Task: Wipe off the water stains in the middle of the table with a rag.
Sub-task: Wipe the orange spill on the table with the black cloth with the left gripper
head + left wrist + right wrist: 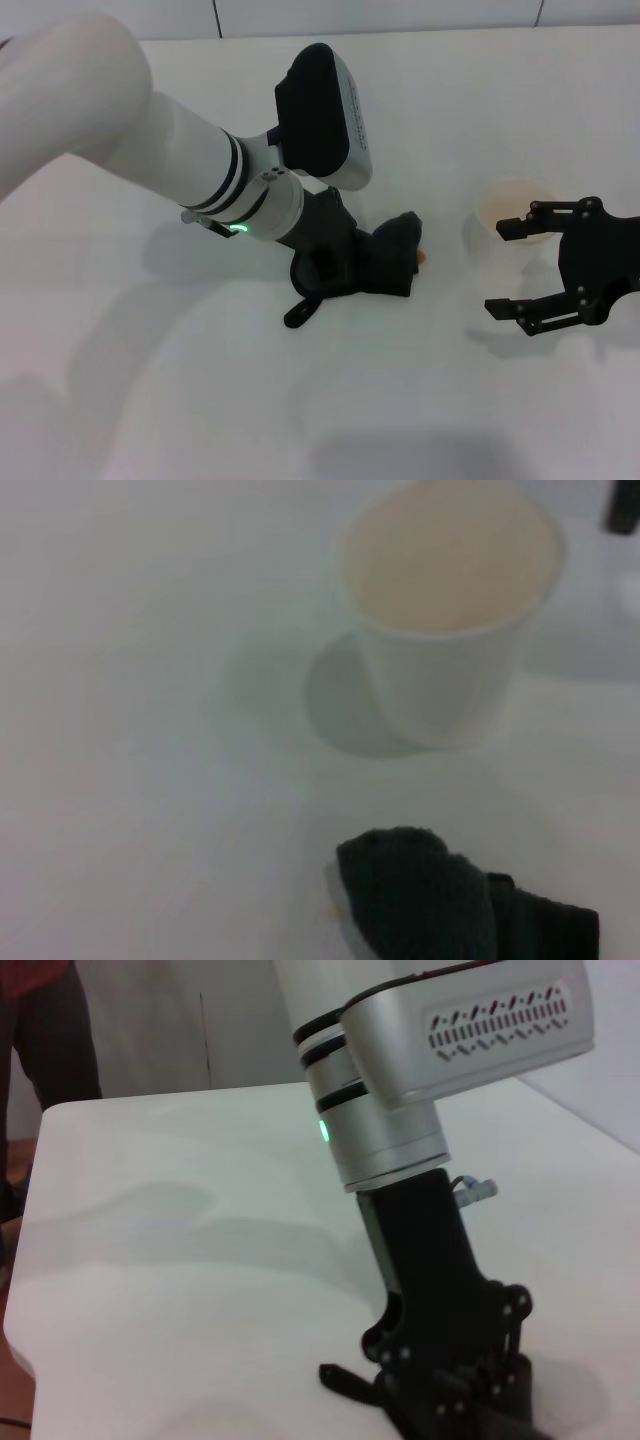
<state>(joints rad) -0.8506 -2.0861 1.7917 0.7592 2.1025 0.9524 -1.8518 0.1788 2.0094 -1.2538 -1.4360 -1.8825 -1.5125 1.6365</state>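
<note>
The left gripper (345, 268) pinches the rag (390, 258) over the water stains (422, 256) mid-table (150, 400); sweeping right risks toppling the nearby cup (515, 210) beside the spread-fingered right gripper (505, 268).

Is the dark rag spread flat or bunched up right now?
Bunched up. The dark grey-black soft rag sits in a crumpled heap under the left pincer on the white table, its folds humped, not flat.

The head view looks down from above on the table (150, 380), both arms in frame. The left wrist view sits low and close, facing right toward the cup (450, 610) past the rag (440, 910). The right wrist view looks left, near table level, at the left arm (400, 1110); all three share the table's middle.
</note>
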